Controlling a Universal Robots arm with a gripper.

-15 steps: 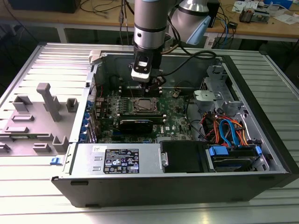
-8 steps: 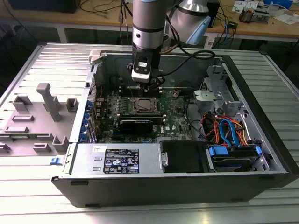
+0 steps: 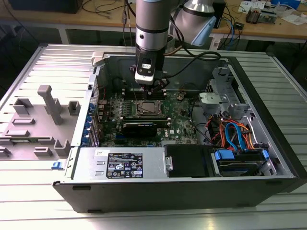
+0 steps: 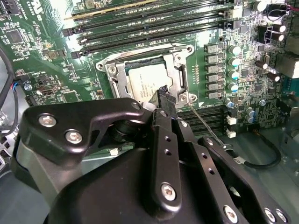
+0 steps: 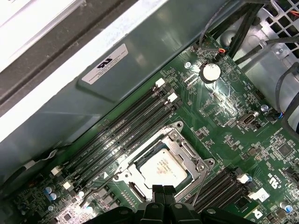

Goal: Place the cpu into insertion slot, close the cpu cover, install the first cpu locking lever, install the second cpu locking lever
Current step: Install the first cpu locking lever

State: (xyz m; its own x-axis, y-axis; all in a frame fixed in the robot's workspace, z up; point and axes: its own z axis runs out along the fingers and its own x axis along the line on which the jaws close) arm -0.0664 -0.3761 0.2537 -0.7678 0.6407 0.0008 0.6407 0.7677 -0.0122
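The cpu lies flat in the insertion slot on the green board. The cpu cover lies down over it, the chip's silver top showing through the window. My gripper hangs just above one edge of the cover, black fingertips pressed together, with nothing seen between them. A thin wire locking lever slants away from the socket beside the fingertips, standing free. In the exterior view the socket sits right below the arm.
Long black memory slots run beside the socket. A silver case wall rises close behind them. Capacitors, a coin battery, coloured cables and a power supply crowd the case.
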